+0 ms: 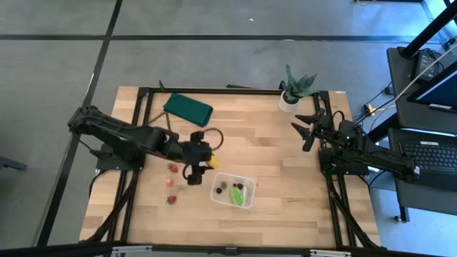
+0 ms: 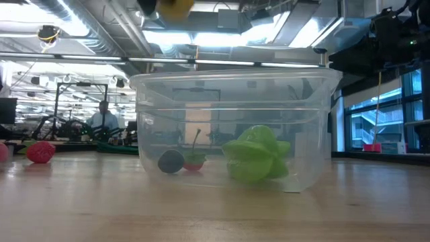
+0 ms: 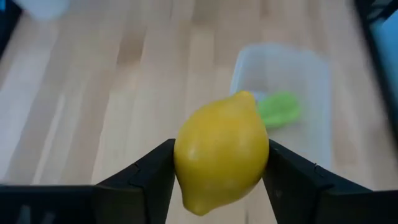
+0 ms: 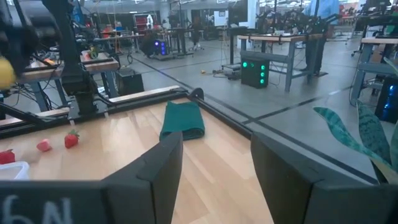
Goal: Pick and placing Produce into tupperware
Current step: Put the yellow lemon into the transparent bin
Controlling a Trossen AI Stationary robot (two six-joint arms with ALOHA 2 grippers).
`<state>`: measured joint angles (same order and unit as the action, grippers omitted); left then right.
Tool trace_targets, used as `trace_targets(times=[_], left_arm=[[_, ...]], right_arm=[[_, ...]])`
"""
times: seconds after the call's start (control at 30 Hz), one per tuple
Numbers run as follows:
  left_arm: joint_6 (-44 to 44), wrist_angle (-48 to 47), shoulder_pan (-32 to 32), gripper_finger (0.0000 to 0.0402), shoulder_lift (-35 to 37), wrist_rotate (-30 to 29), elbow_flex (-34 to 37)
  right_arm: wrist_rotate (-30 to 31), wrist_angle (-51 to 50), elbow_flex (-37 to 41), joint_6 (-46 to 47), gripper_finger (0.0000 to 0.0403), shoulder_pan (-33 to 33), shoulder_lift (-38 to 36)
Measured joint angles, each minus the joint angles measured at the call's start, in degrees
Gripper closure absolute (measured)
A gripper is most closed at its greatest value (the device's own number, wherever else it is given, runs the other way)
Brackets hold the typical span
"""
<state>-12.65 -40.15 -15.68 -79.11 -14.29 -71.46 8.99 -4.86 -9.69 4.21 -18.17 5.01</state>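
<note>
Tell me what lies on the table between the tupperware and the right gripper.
Nothing: in the high view the wood between the tupperware and the open right gripper is bare. The left gripper holds the lemon on the tub's other side.

Overhead and table-level views share the tupperware [image 1: 233, 191]

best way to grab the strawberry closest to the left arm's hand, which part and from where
Take that strawberry across its widest middle, coming straight down from above. It lies alone on bare table, apart from the other two berries and the tub, so fingers have room either side. The left hand holds the lemon, so that must go first.
</note>
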Motion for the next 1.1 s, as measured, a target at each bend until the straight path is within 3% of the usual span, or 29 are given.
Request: trace_targets(times=[0.3,0.67,1.1], left_arm=[[5.82,-2.42,0.86,0.0197,-1.95,1.73,-12.06],[10.1,-8.15,0.96,0.0193,-13.27,4.82,-21.64],[13.3,-8.36,1.31,0.0195,-28.62,13.04,-22.6]], right_arm=[[-0.01,-0.01,0.0,-0.17,0.021,0.0,0.0],[-0.07,0.22,0.0,0.03,0.021,0.0,0.0],[-0.13,0.2,0.0,1.57,0.021,0.0,0.0]])
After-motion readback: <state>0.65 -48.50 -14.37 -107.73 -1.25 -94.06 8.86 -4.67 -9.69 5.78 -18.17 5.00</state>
